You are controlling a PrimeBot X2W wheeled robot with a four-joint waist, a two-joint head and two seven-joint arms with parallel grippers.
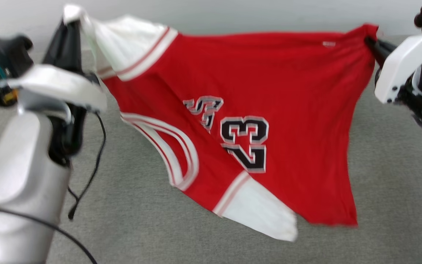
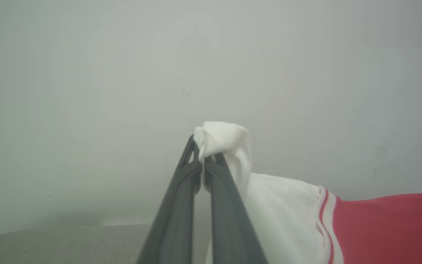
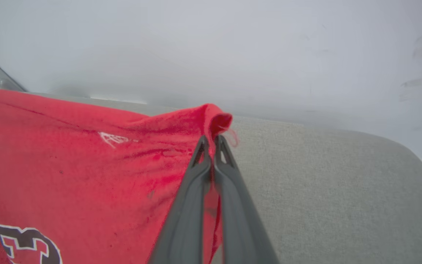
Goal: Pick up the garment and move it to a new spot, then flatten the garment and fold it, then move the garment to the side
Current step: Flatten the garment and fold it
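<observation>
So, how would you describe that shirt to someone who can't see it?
Above the grey padded surface, the left pincer and the right pincer each pinch a corner of cloth. Stretched between them is the garment: a red jersey, white sleeves, black number 23.

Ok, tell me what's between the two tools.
The jersey spans it: left tool pinches a white sleeve, right tool a red corner. The head view shows it hanging between them over the grey surface.

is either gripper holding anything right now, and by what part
Both grip the red jersey: the left gripper pinches the end of a white sleeve, the right gripper a red corner of the body.
</observation>
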